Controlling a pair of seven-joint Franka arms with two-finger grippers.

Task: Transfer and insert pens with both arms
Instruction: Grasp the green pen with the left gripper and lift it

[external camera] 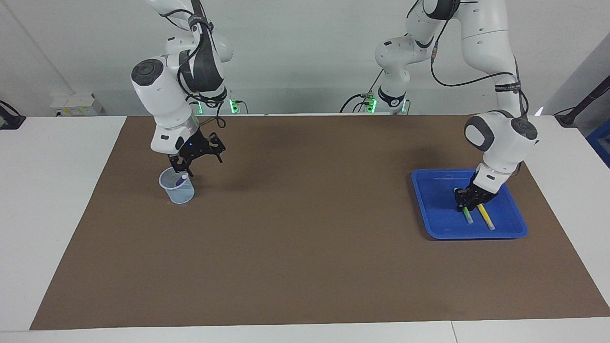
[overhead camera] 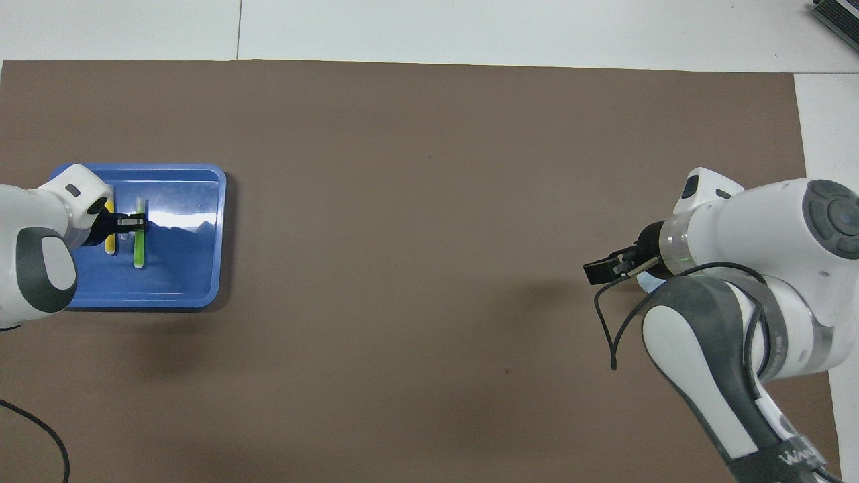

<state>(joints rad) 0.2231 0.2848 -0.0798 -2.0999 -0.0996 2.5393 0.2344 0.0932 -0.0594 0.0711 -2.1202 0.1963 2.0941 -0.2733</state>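
Brown paper matting (external camera: 305, 247) covers the middle of the white table (external camera: 52, 200), leaving both ends bare. At the left arm's end sits a blue plastic tray (external camera: 431, 219), and in it lie the green pen (external camera: 468, 216) and the yellow pen (external camera: 486, 218) side by side, each with its pale tip pointing away from the robots; the yellow pen lies closer to the table's end than the green one. The left gripper (external camera: 466, 204) is down in the tray with its jaws closing on the green pen, taking it at the part nearer to the robots; in the overhead view the left gripper (overhead camera: 134, 223) crosses the green pen (overhead camera: 139, 249) above its middle, with the yellow pen (overhead camera: 109, 247) just beside it and partly covered by the wrist. Both pens rest flat on the tray floor (overhead camera: 181, 268). At the right arm's end stands a translucent pale blue cup (external camera: 177, 190), upright on the matting, and the purple pen (external camera: 179, 180) stands in it, leaning against the rim with its pale end up. The right gripper (external camera: 187, 167) is in the air just above the cup's rim, toward the table's middle, tilted, its jaws spread wide and holding nothing. In the overhead view the right gripper (overhead camera: 607, 268) is clear of the cup, of which only a sliver shows beside the wrist.
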